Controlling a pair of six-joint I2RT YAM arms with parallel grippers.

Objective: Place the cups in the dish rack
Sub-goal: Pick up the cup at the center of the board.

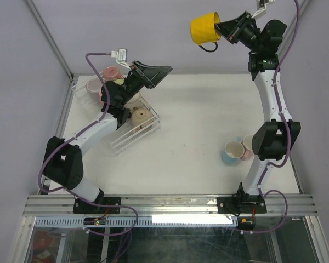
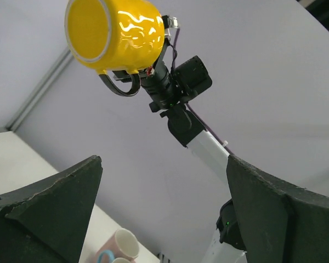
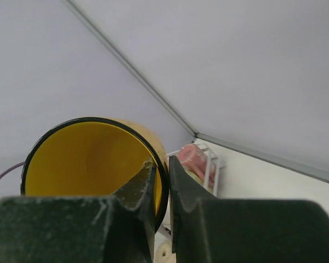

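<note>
1. From above, the left arm point(image 1: 107, 123) covers the middle of the rack point(image 1: 129, 141); the cups point(image 1: 111, 73) behind it show only in part.
2. The right arm point(image 1: 275, 138) hides part of a pale cup point(image 1: 247, 144) beside the blue cup point(image 1: 230, 153).
3. In the left wrist view, the bottom edge cuts off the blue cup point(image 2: 106, 256).
4. In the right wrist view, the fingers point(image 3: 71, 230) cover the lower part of the yellow cup point(image 3: 82, 159); a pink cup point(image 3: 193, 158) shows to the right of its rim.

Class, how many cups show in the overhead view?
8: yellow cup in the right gripper; pink cup, mauve cup, yellow-green cup, pale cup and beige cup in the dish rack; blue cup and pinkish cup near the right arm. Others may be hidden.
</note>
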